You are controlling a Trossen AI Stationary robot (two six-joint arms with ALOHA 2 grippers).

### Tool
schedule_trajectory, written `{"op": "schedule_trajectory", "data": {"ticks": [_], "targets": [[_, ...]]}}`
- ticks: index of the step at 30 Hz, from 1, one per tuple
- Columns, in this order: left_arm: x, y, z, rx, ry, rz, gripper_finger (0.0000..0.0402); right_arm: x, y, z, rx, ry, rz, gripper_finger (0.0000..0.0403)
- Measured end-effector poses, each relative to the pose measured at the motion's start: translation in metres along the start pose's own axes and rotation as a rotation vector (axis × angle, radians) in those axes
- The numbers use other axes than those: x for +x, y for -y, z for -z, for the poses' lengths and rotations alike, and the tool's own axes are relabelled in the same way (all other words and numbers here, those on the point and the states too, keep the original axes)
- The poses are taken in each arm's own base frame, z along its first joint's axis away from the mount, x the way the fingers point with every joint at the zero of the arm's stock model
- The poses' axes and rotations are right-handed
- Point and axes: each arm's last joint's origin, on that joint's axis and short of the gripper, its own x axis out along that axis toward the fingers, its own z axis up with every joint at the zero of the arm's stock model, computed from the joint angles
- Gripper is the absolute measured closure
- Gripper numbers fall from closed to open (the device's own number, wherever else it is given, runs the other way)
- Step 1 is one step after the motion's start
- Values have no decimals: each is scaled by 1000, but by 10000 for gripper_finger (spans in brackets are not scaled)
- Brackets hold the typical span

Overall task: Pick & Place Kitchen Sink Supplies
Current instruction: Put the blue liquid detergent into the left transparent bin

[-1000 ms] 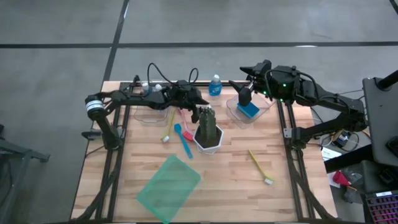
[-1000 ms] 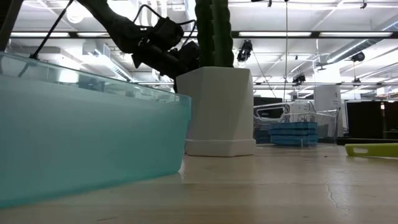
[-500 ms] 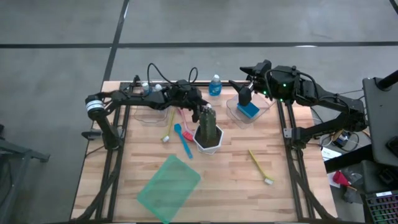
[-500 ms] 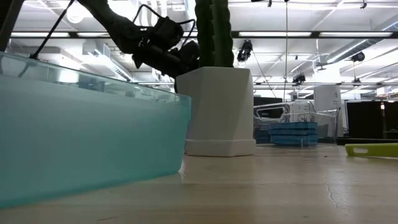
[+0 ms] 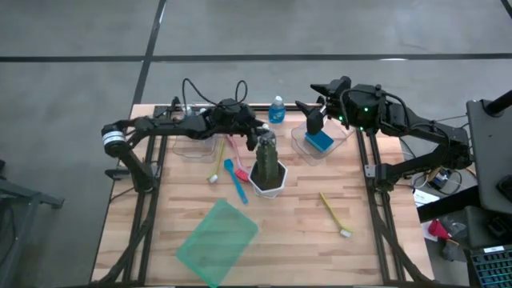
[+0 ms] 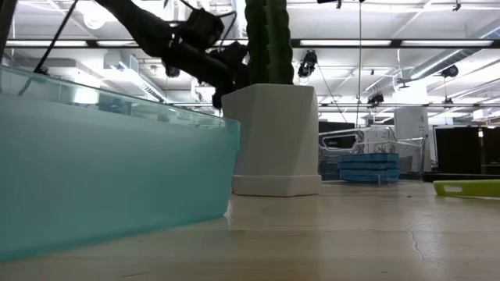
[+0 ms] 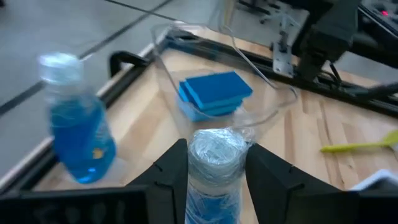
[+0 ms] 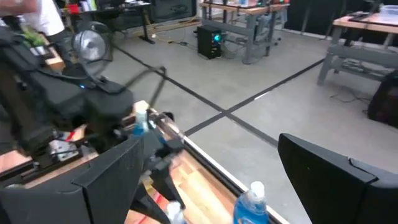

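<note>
A small blue bottle (image 7: pixel 211 171) stands upright, its long axis vertical and its white cap uppermost, clamped between the two dark fingers (image 7: pixel 168 177) of the left gripper (image 5: pixel 258 136), which is closed on it just above and beside the cactus (image 5: pixel 267 156) in its white pot (image 5: pixel 268 184); in the high view the bottle shows only as a pale cap at the gripper tip. A second blue bottle (image 5: pixel 277 110) stands upright near the table's (image 5: pixel 320 240) far edge, apart from both grippers. The right gripper (image 5: pixel 314 112) hangs with its jaws spread wide and empty over a clear tray (image 5: pixel 300 140) that holds blue sponges (image 5: pixel 319 142) lying flat. A second clear tray (image 5: pixel 196 148) lies under the left arm; its contents cannot be made out. Red (image 5: pixel 234 156), yellow (image 5: pixel 216 164) and blue (image 5: pixel 236 182) brushes lie flat beside the pot, handles roughly running from the table's far side toward its near side; a lime brush (image 5: pixel 334 214) lies alone on the right side, angled likewise. A green see-through bin stands near the front edge. In the low view the bin and the pot hide only the left part of the table, and the left gripper's tip is cut off behind the cactus.
</note>
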Motion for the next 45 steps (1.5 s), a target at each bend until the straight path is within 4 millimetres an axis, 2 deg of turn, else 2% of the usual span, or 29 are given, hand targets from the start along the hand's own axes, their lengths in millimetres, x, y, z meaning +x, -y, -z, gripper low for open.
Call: {"op": "schedule_trajectory", "data": {"ticks": [6,14,21,26,33,38,45], "targets": [[-34,4,-17,-49,-9,-92,278,0,0,0,-1,2,8,37],[-100,12,-37,-143,1,-326,279,0,0,-4,-14,34,8,37],[-155,16,-33,-300,-15,-623,277,-1,-1,-12,-17,110,2,37],[-182,24,-27,-345,-46,-690,279,-1,-1,-14,-31,135,0,37],[-203,29,-16,-408,-57,-813,279,-1,-1,-14,-40,135,0,37],[-200,28,-7,-374,-69,-878,281,-1,-1,-14,-48,136,0,37],[-196,24,17,-356,-158,-911,289,-1,-1,-14,-49,136,0,37]]}}
